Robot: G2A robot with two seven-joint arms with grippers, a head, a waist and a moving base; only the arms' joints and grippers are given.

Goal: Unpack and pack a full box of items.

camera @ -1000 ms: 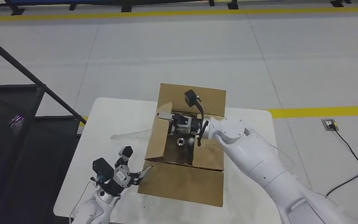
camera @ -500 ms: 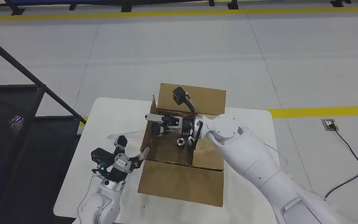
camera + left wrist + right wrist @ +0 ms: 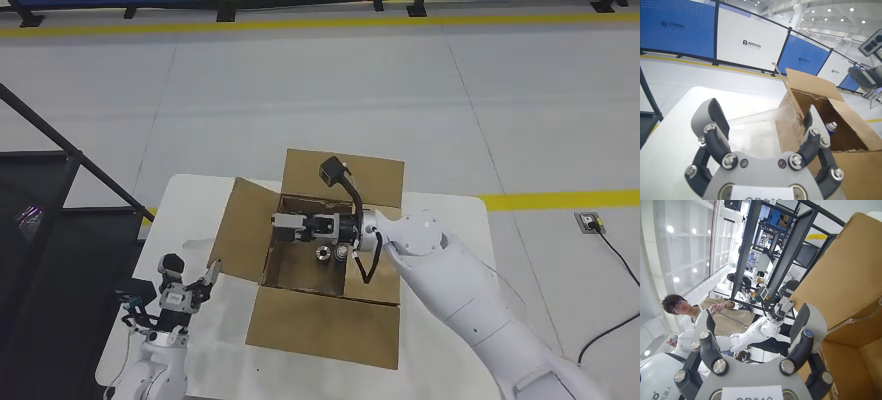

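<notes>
The white worktop (image 3: 687, 102) lies under the left hand (image 3: 762, 113). Blue and white wall panels (image 3: 751, 37) stand far ahead of it.

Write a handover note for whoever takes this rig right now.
Left gripper: open, empty, over the table to the left of the cardboard box.
Right gripper: open, empty, at the box's left rim beside the folded-out left flap.
Box: flaps open; a spray can stands inside, along with other items I can't identify.
Done: box opened.
Left: take the items out, then repack them.
</notes>
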